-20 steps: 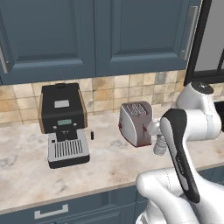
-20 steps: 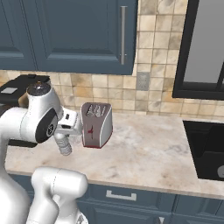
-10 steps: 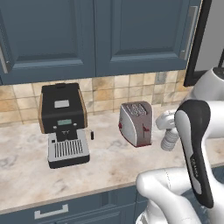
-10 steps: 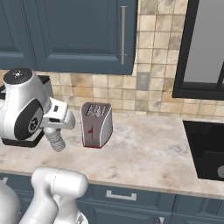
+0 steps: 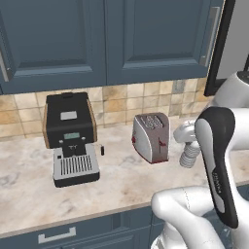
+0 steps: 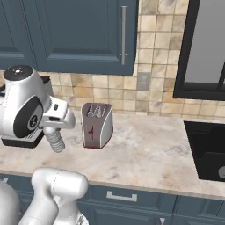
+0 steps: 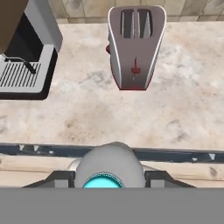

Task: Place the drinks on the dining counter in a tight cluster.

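Blue-capped bottle (image 7: 108, 168) sits clamped between your gripper (image 7: 108, 180) fingers, carried just in front of the beige counter (image 7: 183, 113); watch the swing, a jolt could slip it or clip the toaster (image 7: 134, 47); hand view shows the cap, left base view the ribbed body (image 5: 190, 154).

I saw a silver-and-red toaster (image 5: 151, 137), a black coffee machine (image 5: 71, 136), a beige marbled worktop (image 5: 116, 182) and a grey, blue-capped bottle (image 7: 109, 169).
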You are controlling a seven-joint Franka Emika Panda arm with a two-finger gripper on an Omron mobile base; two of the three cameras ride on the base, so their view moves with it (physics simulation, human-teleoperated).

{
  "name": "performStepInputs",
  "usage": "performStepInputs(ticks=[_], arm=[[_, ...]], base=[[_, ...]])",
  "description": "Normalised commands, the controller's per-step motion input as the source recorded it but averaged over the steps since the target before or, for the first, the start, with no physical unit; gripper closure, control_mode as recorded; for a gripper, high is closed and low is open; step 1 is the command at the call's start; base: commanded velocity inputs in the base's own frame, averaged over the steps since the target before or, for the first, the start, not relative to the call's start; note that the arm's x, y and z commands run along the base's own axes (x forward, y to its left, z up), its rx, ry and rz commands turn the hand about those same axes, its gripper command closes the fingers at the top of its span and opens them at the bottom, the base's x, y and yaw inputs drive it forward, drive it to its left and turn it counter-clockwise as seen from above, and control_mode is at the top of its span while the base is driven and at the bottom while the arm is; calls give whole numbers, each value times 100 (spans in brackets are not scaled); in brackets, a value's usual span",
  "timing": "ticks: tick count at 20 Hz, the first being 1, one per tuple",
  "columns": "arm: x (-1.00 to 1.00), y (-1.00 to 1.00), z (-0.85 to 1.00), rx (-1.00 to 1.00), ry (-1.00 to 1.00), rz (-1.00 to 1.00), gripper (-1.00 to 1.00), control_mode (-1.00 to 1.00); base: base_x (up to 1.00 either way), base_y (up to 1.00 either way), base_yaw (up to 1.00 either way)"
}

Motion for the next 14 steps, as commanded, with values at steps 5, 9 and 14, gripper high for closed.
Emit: performStepInputs(ticks=[5,9,14], arm=[[-19,0,0,1,0,-1,100,100],[0,0,0,0,0,0,100,100],[0,0,0,0,0,0,100,100]], base=[[-54,-7,-11],[-100,-20,-27],[-100,-32,-31]])
